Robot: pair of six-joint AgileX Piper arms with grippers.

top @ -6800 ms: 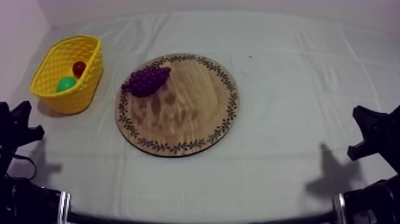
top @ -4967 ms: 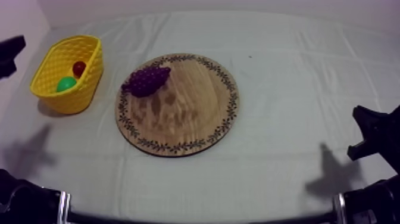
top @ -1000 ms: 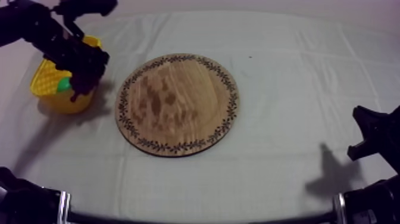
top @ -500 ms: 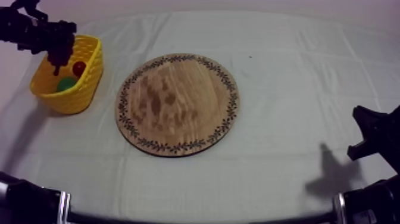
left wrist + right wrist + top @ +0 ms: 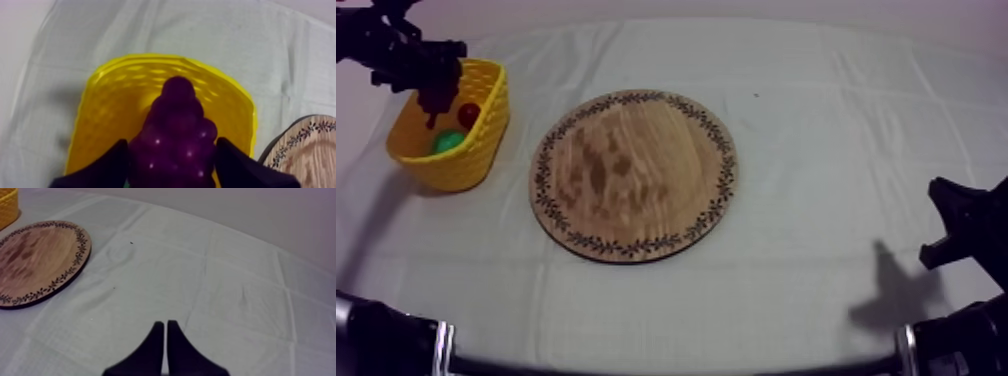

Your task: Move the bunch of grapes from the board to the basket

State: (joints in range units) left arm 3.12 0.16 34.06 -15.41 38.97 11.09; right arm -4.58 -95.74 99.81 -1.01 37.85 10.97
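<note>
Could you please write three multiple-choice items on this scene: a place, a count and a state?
1. Where are the grapes? A on the board; B in the left tool, over the basket; C on the cloth.
2. How many fruits lie in the basket? A none; B two; C five.
3. The right tool is: A open; B shut on the grapes; C shut on nothing.
Answers: 1 B, black fingers flank the grapes above the basket's rim; 2 B, a small red fruit and a green one; 3 C, its fingers form a narrow wedge.
</note>
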